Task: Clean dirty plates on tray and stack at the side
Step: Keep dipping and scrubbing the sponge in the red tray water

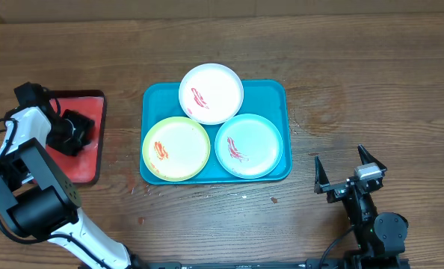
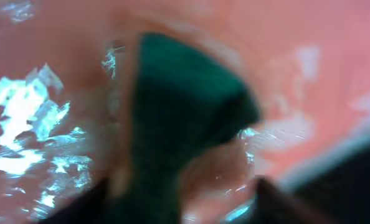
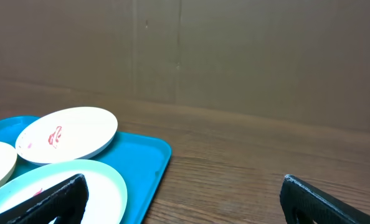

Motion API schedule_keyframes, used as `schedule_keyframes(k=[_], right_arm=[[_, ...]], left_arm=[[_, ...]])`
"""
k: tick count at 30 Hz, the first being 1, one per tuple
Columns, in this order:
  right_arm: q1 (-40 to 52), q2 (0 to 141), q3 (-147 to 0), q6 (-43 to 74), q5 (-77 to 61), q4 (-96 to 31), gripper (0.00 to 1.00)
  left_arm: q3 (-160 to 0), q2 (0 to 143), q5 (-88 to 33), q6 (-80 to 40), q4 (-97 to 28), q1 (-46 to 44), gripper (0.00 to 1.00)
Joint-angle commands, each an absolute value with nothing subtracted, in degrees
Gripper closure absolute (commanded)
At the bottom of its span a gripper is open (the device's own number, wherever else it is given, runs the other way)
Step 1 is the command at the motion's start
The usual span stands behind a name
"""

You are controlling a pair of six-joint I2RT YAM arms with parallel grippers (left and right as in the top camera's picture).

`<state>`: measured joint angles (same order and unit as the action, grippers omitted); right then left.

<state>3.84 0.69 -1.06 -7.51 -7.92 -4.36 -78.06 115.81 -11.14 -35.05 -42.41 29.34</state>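
**Q:** Location and condition of the plates?
**A:** All three are on the teal tray (image 1: 270,101) at the middle of the desk (image 1: 356,75). The white plate (image 1: 211,93) lies far centre and overlaps the tray's far rim. The yellow-green plate (image 1: 176,149) lies near left and the light blue plate (image 1: 249,145) near right. Neighbouring rims touch or overlap. Each plate shows red sauce smears.

**Q:** Task progress?
**A:** Judged as not yet begun on the plates. None looks wiped, and no stack exists beside the tray. Three cleanings and the stacking remain.

**Q:** Left pincer?
**A:** The left pincer (image 1: 71,134) is down on the red tray (image 1: 91,112) at the left of the desk, well apart from the teal tray. Its blurred wrist view shows a dark green object (image 2: 179,106), probably a sponge, between the fingers on a wet-looking red surface. The fingers are opening, not clamped on it.

**Q:** Right pincer?
**A:** The right pincer (image 1: 339,154) is over bare desk, near and to the right of the teal tray. Its fingers are spread wide. It holds nothing and touches nothing.
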Motion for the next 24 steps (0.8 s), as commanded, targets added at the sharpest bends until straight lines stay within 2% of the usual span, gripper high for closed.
schedule_keyframes(k=[1, 7, 13, 15, 18, 21, 23, 24], right_arm=[[3.6, 0.2, -0.4, -7.3, -7.6, -4.1, 0.00], [3.6, 0.2, -0.4, -7.3, -7.6, -4.1, 0.00], [3.6, 0.2, -0.4, -7.3, -7.6, -4.2, 0.00], [3.6, 0.2, -0.4, -7.3, -7.6, -4.2, 0.00], [3.6, 0.2, -0.4, -7.3, -7.6, -4.2, 0.00], [3.6, 0.2, -0.4, -7.3, -7.6, -4.1, 0.00], [3.6, 0.2, -0.4, -7.3, -7.6, -4.1, 0.00], [3.6, 0.2, -0.4, -7.3, -7.6, -4.2, 0.00]], left_arm=[[-77.8, 116.8, -10.5, -36.7, -41.6, 29.3, 0.00], [-77.8, 116.8, 2.1, -36.0, -38.0, 29.3, 0.00], [-77.8, 116.8, 7.4, -34.9, -36.1, 29.3, 0.00], [-77.8, 116.8, 9.1, -34.7, -36.2, 29.3, 0.11], [-77.7, 116.8, 9.4, -34.7, -37.1, 29.3, 0.33], [-77.7, 116.8, 9.4, -33.6, -37.3, 29.3, 0.34], [-77.7, 116.8, 9.4, -29.4, -36.7, 29.3, 0.42], [-77.7, 116.8, 9.2, -28.2, -36.7, 29.3, 0.50]])
